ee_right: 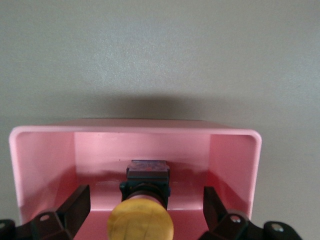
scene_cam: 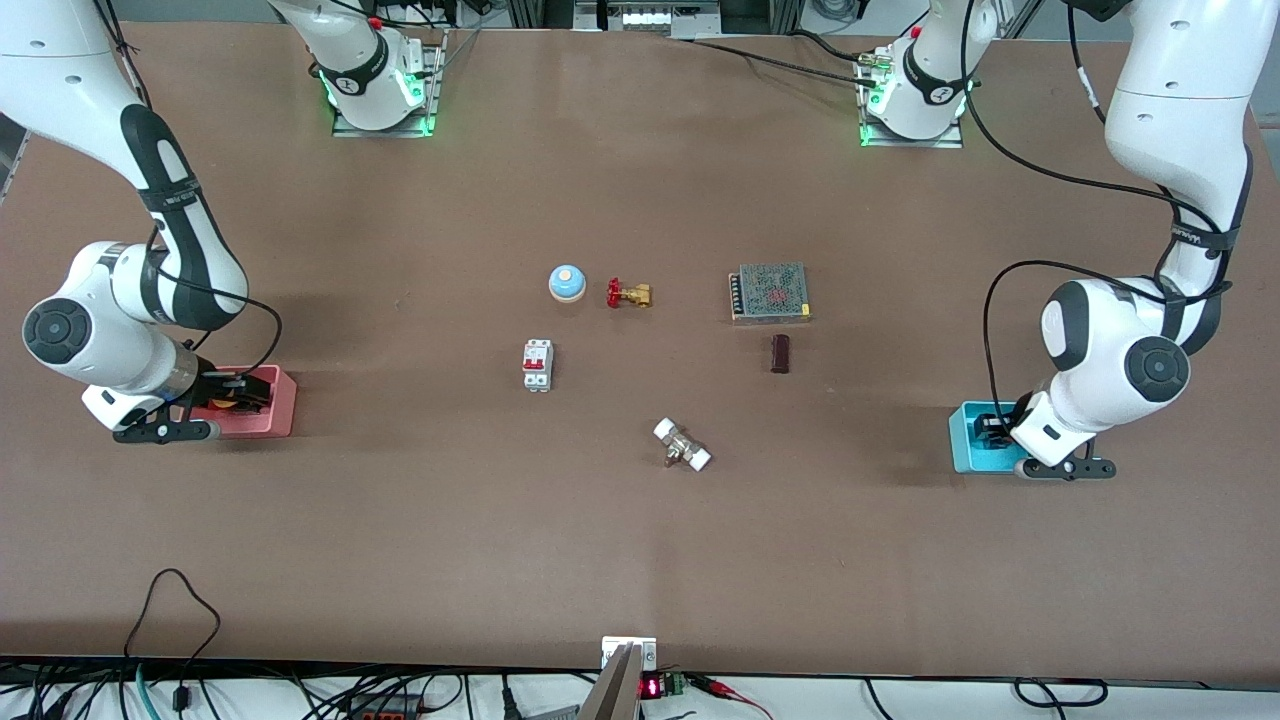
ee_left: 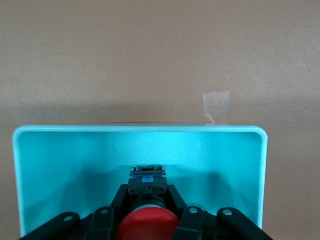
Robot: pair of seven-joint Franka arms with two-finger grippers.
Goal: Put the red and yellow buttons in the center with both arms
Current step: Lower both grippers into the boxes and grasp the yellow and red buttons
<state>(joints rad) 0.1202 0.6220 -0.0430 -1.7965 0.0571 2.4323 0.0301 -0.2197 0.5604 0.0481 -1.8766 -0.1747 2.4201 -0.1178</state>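
Observation:
The red button (ee_left: 148,225) lies in a teal bin (ee_left: 240,150) at the left arm's end of the table. My left gripper (ee_left: 148,192) is down in that bin (scene_cam: 965,450), its fingers shut on the button's black body. The yellow-orange button (ee_right: 140,220) lies in a pink bin (ee_right: 235,160) at the right arm's end. My right gripper (ee_right: 145,192) is open, with one finger on each side of the button and apart from it. In the front view the right gripper (scene_cam: 235,393) is in the pink bin (scene_cam: 275,405). The brown table center (scene_cam: 640,380) is bare.
Around the center lie a blue dome with a cream base (scene_cam: 567,283), a brass valve with a red handwheel (scene_cam: 629,294), a white circuit breaker (scene_cam: 538,365), a metal mesh box (scene_cam: 769,292), a dark block (scene_cam: 780,353) and a white-ended fitting (scene_cam: 682,444).

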